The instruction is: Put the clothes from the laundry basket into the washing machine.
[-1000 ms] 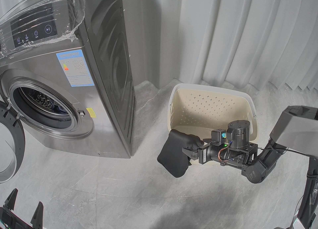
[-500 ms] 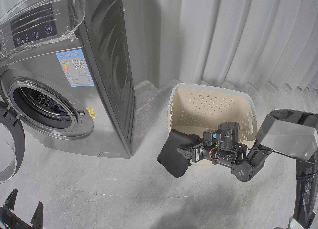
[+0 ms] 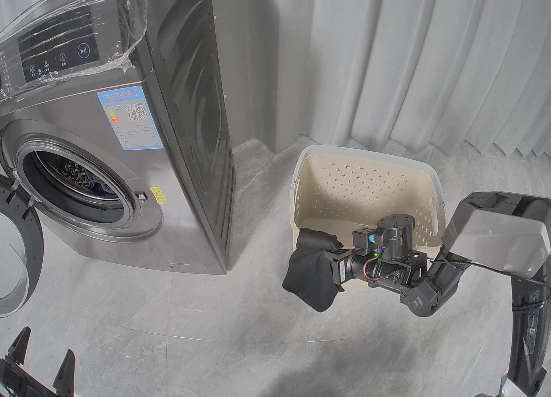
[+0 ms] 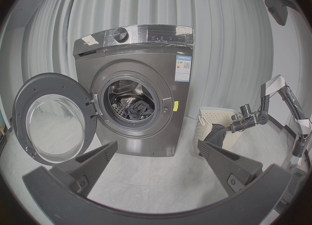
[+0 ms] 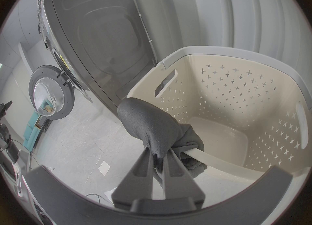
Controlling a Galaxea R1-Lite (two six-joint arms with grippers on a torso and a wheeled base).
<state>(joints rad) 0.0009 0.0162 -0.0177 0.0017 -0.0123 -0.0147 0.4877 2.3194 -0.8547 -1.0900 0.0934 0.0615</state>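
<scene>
You are looking at the right gripper (image 5: 158, 157) while it is clenching a dark garment (image 5: 152, 128); the two fingers are pressing close together with the cloth bunched between them. The garment (image 3: 313, 275) is hanging at the near rim of the laundry basket (image 3: 367, 157), at the corner that is facing the washing machine (image 3: 189, 99). Most of the cloth is drooping outside the basket wall, above the grey floor (image 3: 201, 329). In the right wrist view a fold of it is lying against the basket (image 5: 227, 51) rim, and the pale bottom of the basket is showing bare. The basket is standing on the floor just beside the right flank of the machine, in front of the white curtain (image 3: 402, 42). The round door (image 4: 52, 118) of the washing machine (image 4: 136, 53) is standing wide open, swung to the side of the machine away from the basket, and some dark clothes (image 4: 138, 109) are already lying inside the drum. Your left gripper (image 4: 156, 144) is hovering low, in front of the machine and well apart from it. Its fingers (image 4: 97, 157) are spread wide and are holding nothing.
</scene>
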